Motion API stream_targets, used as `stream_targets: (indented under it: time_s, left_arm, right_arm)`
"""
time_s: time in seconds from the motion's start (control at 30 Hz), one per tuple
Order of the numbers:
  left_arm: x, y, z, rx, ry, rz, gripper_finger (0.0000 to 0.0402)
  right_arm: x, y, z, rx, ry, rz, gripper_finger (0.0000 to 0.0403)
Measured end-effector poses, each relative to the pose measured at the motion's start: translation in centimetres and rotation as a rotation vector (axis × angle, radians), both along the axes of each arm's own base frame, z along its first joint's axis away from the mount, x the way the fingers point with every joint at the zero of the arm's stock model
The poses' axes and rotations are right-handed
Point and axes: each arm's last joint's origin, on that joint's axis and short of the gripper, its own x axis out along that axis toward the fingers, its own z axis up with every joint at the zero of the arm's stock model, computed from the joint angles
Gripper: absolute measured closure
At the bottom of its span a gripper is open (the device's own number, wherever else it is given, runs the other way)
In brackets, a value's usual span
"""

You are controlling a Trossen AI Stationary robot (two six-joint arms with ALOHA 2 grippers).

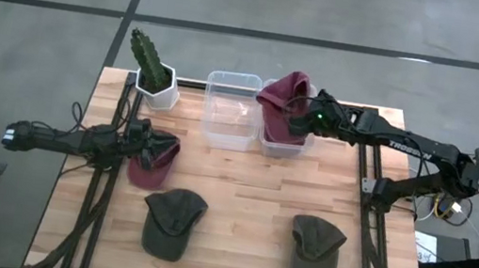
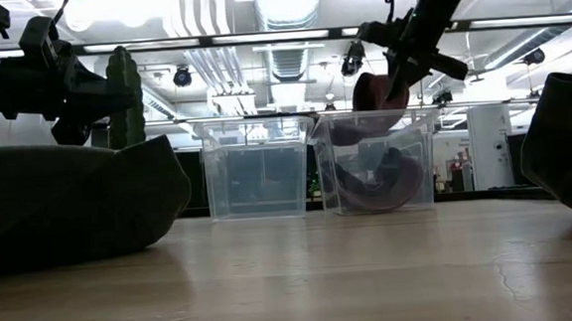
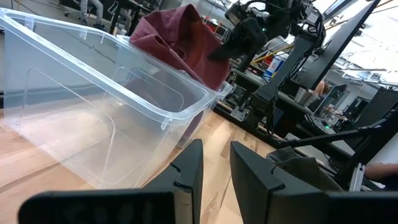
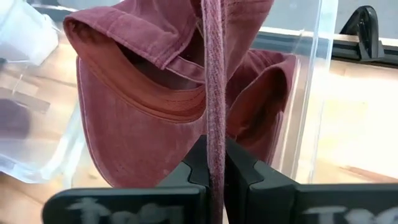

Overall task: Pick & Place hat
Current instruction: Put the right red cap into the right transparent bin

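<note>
A limp, dark red cap [image 1: 284, 103] is held over the right bin [image 1: 281, 142] at twelve o'clock, pinched by its edge in the right gripper [image 1: 302, 117], jaws clenched on cloth. The fabric fold is shown by the right wrist view. The left gripper [image 3: 214, 168], jaws parted, seems empty.

Two dark, near-black jointed arms. Right arm [image 1: 409, 148]: slim black links, white lettering on the forearm, small green light near the wrist, thin cables trailing by its base at the tabletop's right edge. Left arm [image 1: 67, 140]: matte black, bulky rounded joints, loose black cable looping alongside. Jaws are flat black plastic blocks; faint white markings on the right wrist housing.
</note>
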Motion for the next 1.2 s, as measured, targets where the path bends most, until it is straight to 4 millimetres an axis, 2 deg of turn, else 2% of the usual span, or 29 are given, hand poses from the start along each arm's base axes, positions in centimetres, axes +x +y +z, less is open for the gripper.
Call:
stream_targets:
  time_s: [0.33,0.77,1.2]
  left_arm:
    - [0.0,0.0,0.0,-0.023,-0.008,0.001,0.0328]
    - [0.0,0.0,0.0,-0.035,-0.012,0.002,0.0328]
    - [0.0,0.0,0.0,-0.035,-0.012,0.002,0.0328]
  right_arm:
    - [-0.2,0.0,-0.3,-0.014,0.035,0.035,0.0386]
    - [-0.3,0.1,0.2,-0.007,0.031,0.038,0.0313]
    - [-0.8,0.7,1.2,0.048,0.091,0.071,0.0282]
